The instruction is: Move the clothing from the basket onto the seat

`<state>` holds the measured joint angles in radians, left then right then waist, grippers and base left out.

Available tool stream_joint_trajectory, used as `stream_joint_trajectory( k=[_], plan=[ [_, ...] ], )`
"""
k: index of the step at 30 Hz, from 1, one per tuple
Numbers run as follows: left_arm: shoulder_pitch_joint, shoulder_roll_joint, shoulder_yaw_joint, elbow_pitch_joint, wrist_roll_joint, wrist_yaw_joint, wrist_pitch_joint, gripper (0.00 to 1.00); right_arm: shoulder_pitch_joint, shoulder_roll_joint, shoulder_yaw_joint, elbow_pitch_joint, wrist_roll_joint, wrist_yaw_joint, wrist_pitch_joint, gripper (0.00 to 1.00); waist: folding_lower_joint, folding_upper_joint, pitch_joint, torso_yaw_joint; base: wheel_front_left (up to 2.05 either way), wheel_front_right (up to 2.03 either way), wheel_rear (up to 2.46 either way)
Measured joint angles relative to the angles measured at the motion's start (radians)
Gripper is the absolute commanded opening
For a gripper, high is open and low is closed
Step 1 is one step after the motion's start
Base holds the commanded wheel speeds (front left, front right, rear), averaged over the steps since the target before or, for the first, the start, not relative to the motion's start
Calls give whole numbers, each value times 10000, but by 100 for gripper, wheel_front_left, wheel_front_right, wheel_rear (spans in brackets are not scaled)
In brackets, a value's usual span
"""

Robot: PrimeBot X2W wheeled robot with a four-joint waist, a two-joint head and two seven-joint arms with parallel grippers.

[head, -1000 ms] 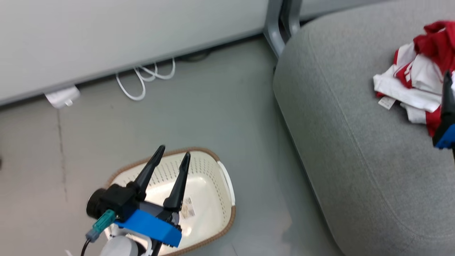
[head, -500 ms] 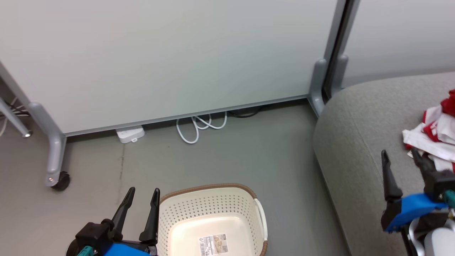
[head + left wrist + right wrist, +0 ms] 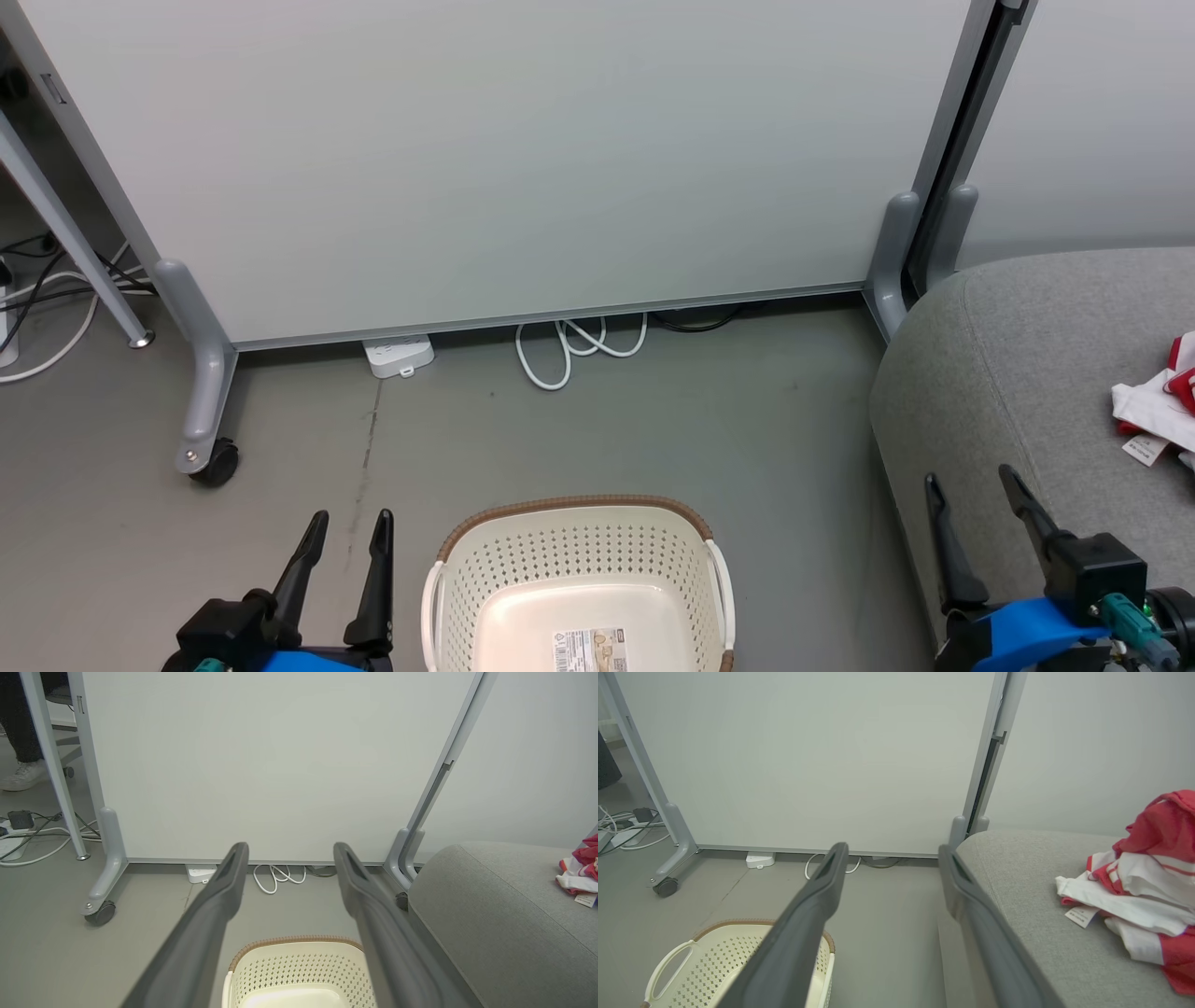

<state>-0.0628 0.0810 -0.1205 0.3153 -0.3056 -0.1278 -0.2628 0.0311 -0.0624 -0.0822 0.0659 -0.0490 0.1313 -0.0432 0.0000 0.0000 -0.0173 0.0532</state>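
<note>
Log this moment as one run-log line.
basket: on floor, looks empty | clothing: on seat | left gripper: open, empty | right gripper: open, empty

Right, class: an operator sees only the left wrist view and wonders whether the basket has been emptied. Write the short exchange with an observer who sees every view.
Operator: I see just the far wall of the basket. Is anything inside?
Observer: In the head view, the part of its bottom that shows is bare apart from a label sticker.
Operator: And the clothing? I catch only a scrap at my edge.
Observer: The right wrist view shows a red and white heap lying on the seat, with a tag sticking out towards the basket side.
</note>
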Motion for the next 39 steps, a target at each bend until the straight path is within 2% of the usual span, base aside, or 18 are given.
stream_joint_trajectory(
  k=[22,23,32,39],
  plan=[
    [132,-17,46,138,-12,0,0,100,191,104,198,-65,265,0,31,100,0,0,159,52,0,0,0],
    [136,-21,46,155,-15,4,2,0,194,105,209,-42,286,0,19,0,0,0,162,52,0,0,0],
    [553,-157,29,884,-117,6,90,0,302,150,190,828,376,8,130,0,0,0,163,47,0,0,0],
    [579,-190,198,790,-1327,6,447,0,283,153,132,945,1887,8,268,0,1,0,165,14,0,0,0]
  ],
)
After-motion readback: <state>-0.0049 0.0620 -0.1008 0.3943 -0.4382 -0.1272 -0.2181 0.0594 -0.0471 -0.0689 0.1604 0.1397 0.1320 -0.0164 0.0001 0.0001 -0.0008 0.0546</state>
